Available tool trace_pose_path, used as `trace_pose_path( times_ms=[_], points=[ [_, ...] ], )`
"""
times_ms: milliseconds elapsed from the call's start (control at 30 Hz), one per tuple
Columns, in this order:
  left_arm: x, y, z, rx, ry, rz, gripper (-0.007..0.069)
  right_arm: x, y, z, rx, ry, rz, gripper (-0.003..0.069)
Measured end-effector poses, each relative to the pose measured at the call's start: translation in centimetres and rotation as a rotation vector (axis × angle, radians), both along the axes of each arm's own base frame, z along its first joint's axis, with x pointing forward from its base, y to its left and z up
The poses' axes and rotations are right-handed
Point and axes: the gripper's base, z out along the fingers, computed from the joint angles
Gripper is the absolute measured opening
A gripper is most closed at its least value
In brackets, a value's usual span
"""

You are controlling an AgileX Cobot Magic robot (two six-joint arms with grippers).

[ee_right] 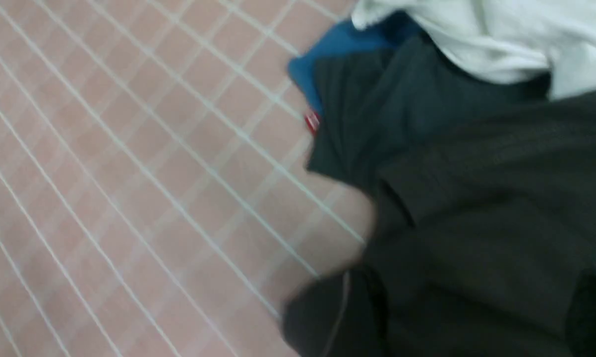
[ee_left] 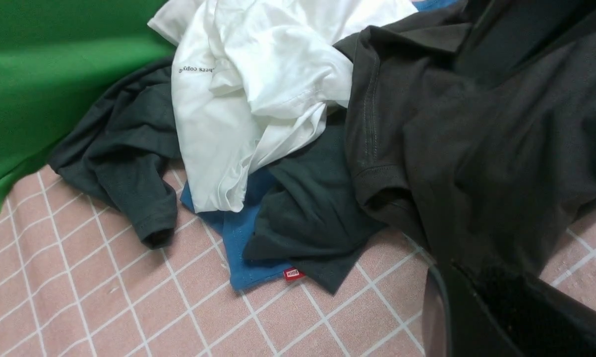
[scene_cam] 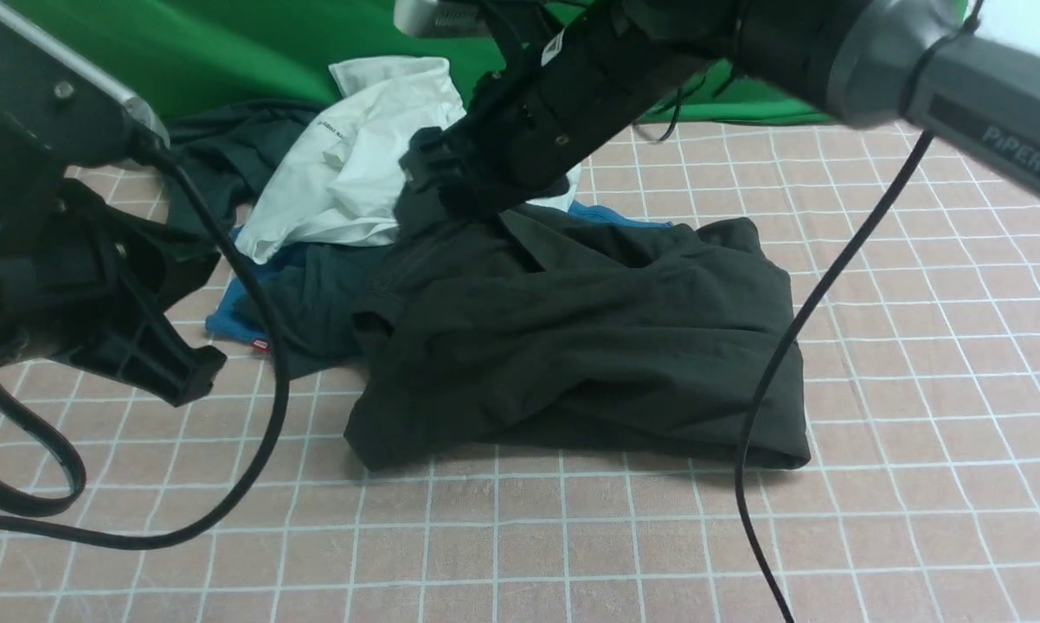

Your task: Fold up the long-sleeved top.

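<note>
1. Where the pink gridded table cover (scene_cam: 918, 346) meets the middle of the front view, the long-sleeved top (scene_cam: 589, 346) lies bunched and partly folded, its near edge roughly parallel to the grid lines.
2. Behind and to the left of it sits a heap of other garments: a white shirt (scene_cam: 356, 164), a dark grey-green tee (scene_cam: 312, 294) and a blue garment (scene_cam: 226, 320) with a small red tag. The top's far-left edge overlaps this heap.
3. Right gripper (scene_cam: 438, 186): reaches across to the top's far-left edge. Fingertips are masked by dark cloth; whether released or grasping cannot be told.
4. Left gripper (scene_cam: 182, 372): raised clear of the table at the left, jaws clenched, nothing between them.
5. Green backdrop cloth (scene_cam: 182, 52) lies behind the heap.
</note>
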Motion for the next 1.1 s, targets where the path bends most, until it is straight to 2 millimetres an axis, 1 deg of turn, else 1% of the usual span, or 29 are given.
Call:
trace_pose_path(
  times_ms=[100, 133, 167, 200, 267, 300, 333, 433, 467, 533, 600, 633, 667, 767, 800, 833, 867, 900, 933, 967, 1000, 1100],
  points=[
    [0.0, -0.2, -0.2, -0.033, 0.01, -0.003, 0.001, 0.0, -3.0, 2.2, -0.169, -0.056, 0.0, 0.0362],
    [0.0, -0.3, -0.3, -0.044, 0.012, -0.011, 0.001, -0.1, -3.8, 2.6, -0.205, -0.057, -0.003, 0.0314],
    [0.1, -0.6, -0.6, -0.061, 0.018, -0.024, 0.001, -0.1, -5.2, 3.3, -0.262, -0.069, -0.021, 0.0257],
    [0.2, -0.7, -0.9, -0.066, 0.024, -0.032, 0.001, -0.1, -6.1, 3.7, -0.29, -0.077, -0.035, 0.0215],
    [0.8, -1.3, -1.7, -0.092, 0.054, -0.058, 0.001, 0.1, -8.0, 4.5, -0.335, -0.081, -0.074, 0.0136],
    [1.2, -1.5, -2.1, -0.101, 0.072, -0.062, 0.001, 0.2, -8.7, 4.6, -0.347, -0.078, -0.088, 0.0118],
    [1.9, -1.9, -2.8, -0.113, 0.11, -0.062, 0.0011, 0.3, -9.6, 4.5, -0.358, -0.067, -0.112, 0.0102],
    [3.8, -2.7, -4.0, -0.118, 0.176, -0.064, 0.0022, 0.1, -11.4, 4.0, -0.379, -0.028, -0.148, 0.0099],
    [5.2, -3.3, -4.6, -0.109, 0.21, -0.073, 0.0038, -0.3, -12.3, 3.3, -0.398, -0.003, -0.159, 0.0099],
    [7.3, -4.1, -4.9, -0.084, 0.244, -0.098, 0.0071, -0.7, -12.8, 2.5, -0.407, 0.011, -0.165, 0.0101],
    [9.8, -4.8, -5.7, -0.053, 0.299, -0.119, 0.0113, -1.1, -13.0, 1.7, -0.407, 0.011, -0.168, 0.0104],
    [10.0, -4.9, -5.8, -0.051, 0.304, -0.12, 0.0125, -1.2, -13.0, 1.5, -0.409, 0.015, -0.167, 0.0104],
    [12.2, -5.2, -6.2, -0.04, 0.344, -0.124, 0.0174, -1.6, -13.1, 0.8, -0.405, 0.014, -0.167, 0.0106],
    [16.3, -5.1, -6.6, -0.031, 0.394, -0.128, 0.0275, -2.2, -13.3, -0.3, -0.404, 0.03, -0.165, 0.0108],
    [16.7, -5.1, -7.0, -0.026, 0.413, -0.133, 0.0283, -2.2, -13.3, -0.4, -0.405, 0.031, -0.165, 0.0109],
    [18.2, -5.1, -7.2, -0.02, 0.432, -0.149, 0.0333, -2.5, -13.4, -0.9, -0.41, 0.042, -0.16, 0.0112],
    [19.2, -5.0, -8.0, -0.007, 0.47, -0.169, 0.0372, -2.7, -13.4, -1.3, -0.413, 0.05, -0.157, 0.0114],
    [20.3, -5.1, -8.4, -0.001, 0.491, -0.187, 0.0405, -2.9, -13.5, -1.7, -0.418, 0.056, -0.149, 0.0115],
    [20.9, -5.2, -9.1, 0.0, 0.511, -0.198, 0.0421, -3.0, -13.6, -1.9, -0.422, 0.056, -0.143, 0.0117],
    [21.0, -5.1, -8.9, -0.001, 0.509, -0.198, 0.0424, -3.0, -13.6, -2.0, -0.422, 0.056, -0.141, 0.0118],
    [22.0, -5.5, -10.0, -0.006, 0.534, -0.21, 0.0444, -3.2, -13.6, -2.3, -0.425, 0.063, -0.136, 0.012],
    [22.6, -5.7, -11.0, 0.0, 0.546, -0.229, 0.0448, -3.3, -13.7, -2.3, -0.425, 0.061, -0.136, 0.012]
  ],
)
